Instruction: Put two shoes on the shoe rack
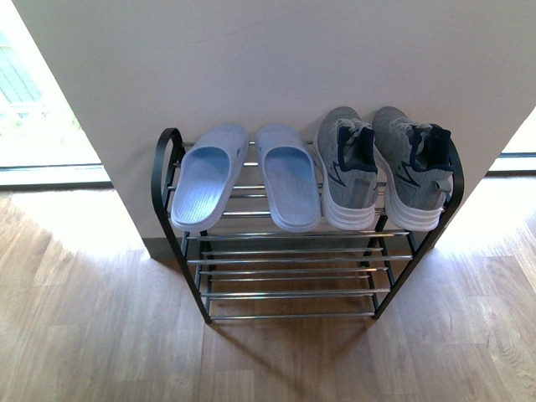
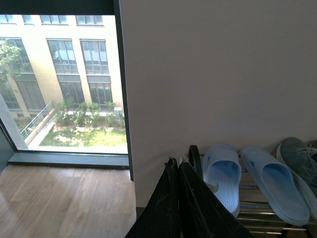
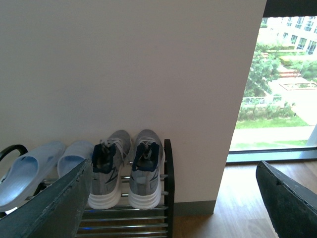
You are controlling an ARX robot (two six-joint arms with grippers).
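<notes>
Both pairs on the top tier of the shoe rack (image 1: pixel 180 219): pale blue slides (image 1: pixel 209 174) to the left, grey knit sneakers (image 1: pixel 350 167) to the right, toes to the wall. Left gripper (image 2: pixel 178 198) clear of the slides, fingers pressed together, empty. Right gripper (image 3: pixel 173 203) spread wide, apart from the sneakers. No legible writing; zigzag side marks only.

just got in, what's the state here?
Nothing is being handled. Both pairs sit on the top tier of the shoe rack: pale blue slides on the left, grey sneakers on the right, toes toward the wall. The left gripper is shut and empty, the right gripper is open and empty, both held back from the rack.
</notes>
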